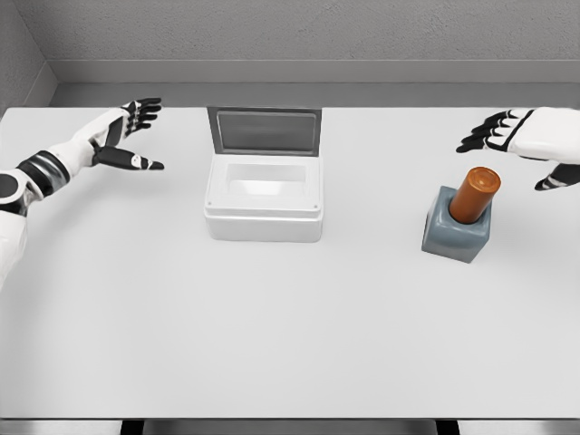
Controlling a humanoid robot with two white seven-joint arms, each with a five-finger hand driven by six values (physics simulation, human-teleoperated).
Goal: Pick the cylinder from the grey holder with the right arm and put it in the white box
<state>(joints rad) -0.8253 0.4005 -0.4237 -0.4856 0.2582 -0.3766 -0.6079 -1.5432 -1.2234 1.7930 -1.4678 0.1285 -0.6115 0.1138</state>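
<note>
An orange-brown cylinder (474,194) stands tilted in a grey holder (456,231) on the right side of the white table. A white box (264,198) with its grey lid raised behind it sits at the table's middle back. My right hand (509,143) hovers above and to the right of the cylinder, fingers spread, holding nothing. At the far left my left hand (130,132) floats over the table with fingers spread, well away from the box.
The white table (272,335) stretches wide in front of the box and holder. A grey wall runs behind the table's far edge.
</note>
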